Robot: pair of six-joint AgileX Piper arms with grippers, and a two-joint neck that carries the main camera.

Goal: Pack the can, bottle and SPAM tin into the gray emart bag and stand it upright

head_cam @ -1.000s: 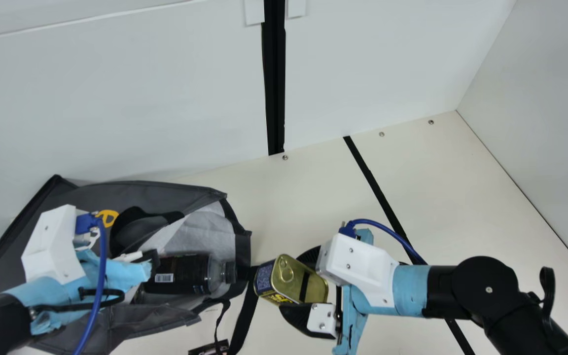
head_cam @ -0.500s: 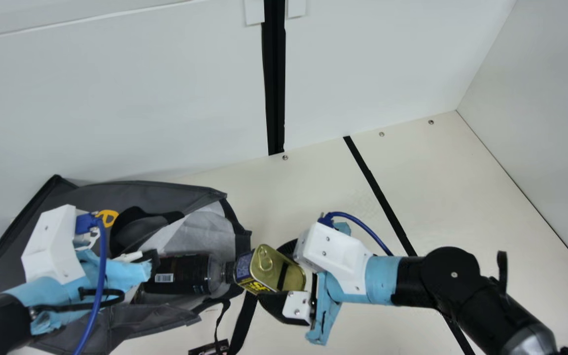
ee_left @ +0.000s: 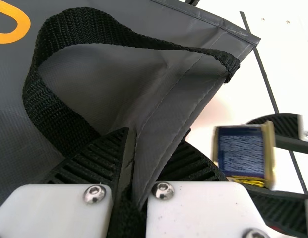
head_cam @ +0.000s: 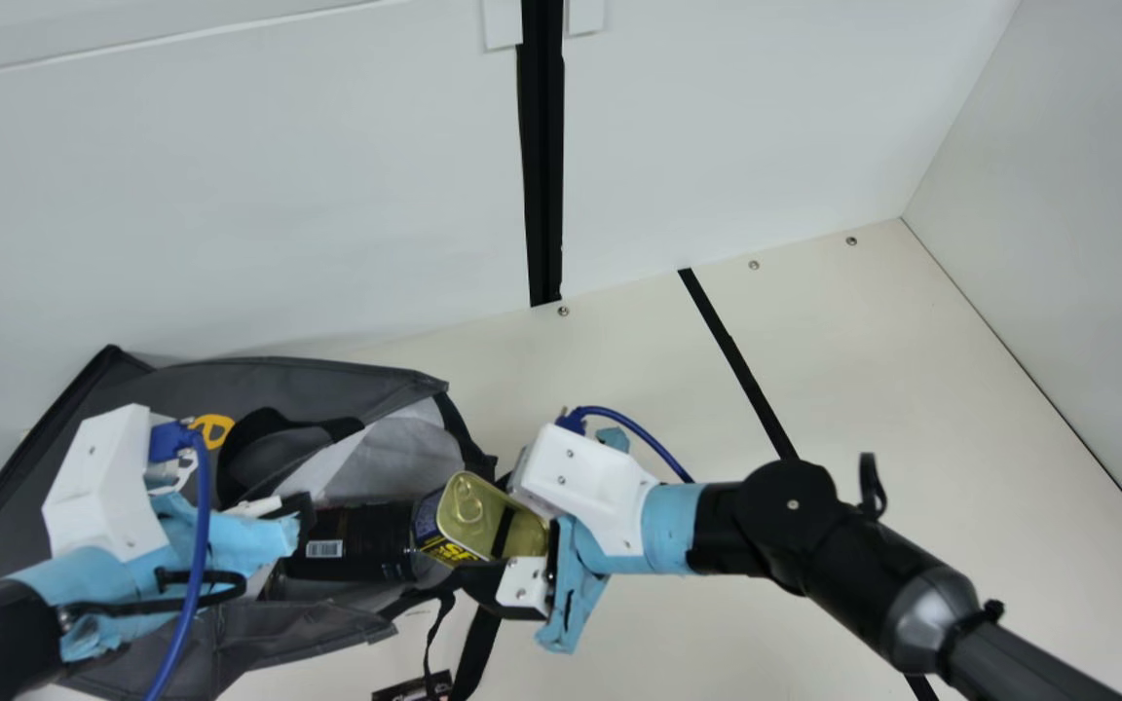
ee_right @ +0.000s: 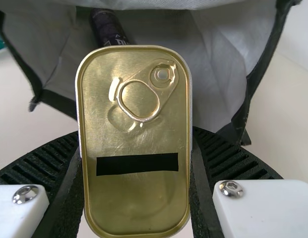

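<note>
Cream table [head_cam: 619, 389] meets a white back wall [head_cam: 327, 175]. Gray emart bag [head_cam: 288, 375] lies on its side, mouth toward the right arm. Bottle [head_cam: 356, 555] rests inside, near the opening. Right gripper [head_cam: 485, 531] grasps the SPAM tin [head_cam: 498, 521], pull-ring end exposed, at the bag's mouth. Left gripper [head_cam: 254, 535] is clenched on a fold of bag fabric.

Black arms [head_cam: 785, 531] | pale-blue wrap [head_cam: 668, 528] (rather ragged) | white housings [head_cam: 98, 487] | blue cables [head_cam: 199, 545] | ribbed fingers [ee_right: 49, 158]
</note>
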